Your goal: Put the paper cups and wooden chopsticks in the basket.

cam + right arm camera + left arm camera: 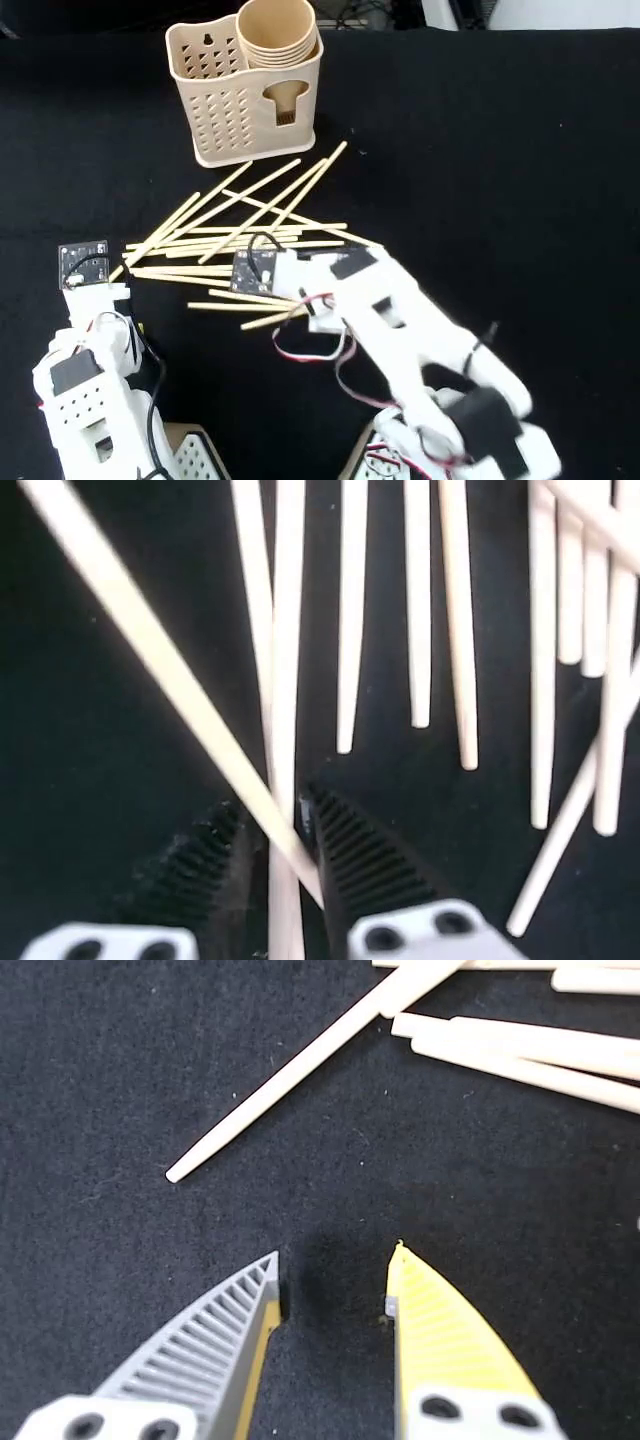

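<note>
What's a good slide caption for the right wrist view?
The right gripper pinches wooden chopsticks amid the pile scattered on black cloth.

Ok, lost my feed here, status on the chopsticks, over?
Left claw open over bare cloth. Right claw shut on a chopstick in the pile; second stick crossing it. Cups already in the basket.

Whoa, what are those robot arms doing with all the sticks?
They're tidying up. The paper cups sit stacked in one side of the basket. The chopsticks lie scattered on the black table. The right gripper is down in the pile, its fingers closed on some of them. The left gripper hangs open over bare table beside the pile, holding nothing.
</note>
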Available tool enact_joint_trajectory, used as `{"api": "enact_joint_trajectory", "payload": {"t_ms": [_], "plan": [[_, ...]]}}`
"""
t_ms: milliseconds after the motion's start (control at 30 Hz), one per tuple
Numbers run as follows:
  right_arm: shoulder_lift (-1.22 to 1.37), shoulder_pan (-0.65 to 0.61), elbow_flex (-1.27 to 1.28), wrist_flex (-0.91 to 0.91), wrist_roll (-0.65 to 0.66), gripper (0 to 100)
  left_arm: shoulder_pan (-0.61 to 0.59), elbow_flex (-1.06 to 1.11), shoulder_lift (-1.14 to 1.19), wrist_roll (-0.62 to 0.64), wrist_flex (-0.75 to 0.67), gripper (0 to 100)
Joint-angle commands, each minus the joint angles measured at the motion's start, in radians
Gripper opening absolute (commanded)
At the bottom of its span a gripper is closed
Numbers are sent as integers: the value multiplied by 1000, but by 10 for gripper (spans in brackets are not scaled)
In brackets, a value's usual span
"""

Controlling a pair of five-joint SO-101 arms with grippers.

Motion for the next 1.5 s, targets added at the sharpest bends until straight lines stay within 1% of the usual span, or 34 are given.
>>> {"api": "enact_joint_trajectory", "payload": {"t_ms": [0,100,167,267,400,433,467,567,600,733,1000,1167,1233,1300,1367,1467], "plan": [[-120,21,58,5,6,12,-5,-4,-8,-6,-17,184],[-173,48,102,3,48,12,-7,-4,-8,-6,-17,184],[-180,81,105,2,49,12,-7,-4,-8,-6,-17,184],[-180,153,105,-18,51,12,-7,-4,-8,-6,-17,184],[-180,256,108,-58,112,16,-5,-4,-8,-6,-17,184],[-180,264,108,-60,107,28,-4,-4,-8,-6,-17,184],[-180,267,108,-55,97,60,-4,-4,-8,-6,-17,184],[-180,270,124,-52,77,201,-4,-4,-8,-6,-17,184],[-183,270,131,-52,77,211,-5,-4,-8,-6,-17,184],[-186,267,128,-60,77,158,-5,-4,-8,-6,-17,184],[-179,262,76,-55,72,156,-4,-2,-8,-6,-17,184],[-177,242,111,-52,72,151,-4,-2,-8,-6,-17,184],[-179,245,125,-52,77,106,-5,-2,-8,-6,-17,184],[-179,249,127,-52,78,8,-5,-2,-8,-6,-17,184],[-183,249,127,-52,78,27,-5,-2,-8,-6,-17,184],[-188,259,122,-52,78,13,-7,-2,-8,-6,-17,184]]}}
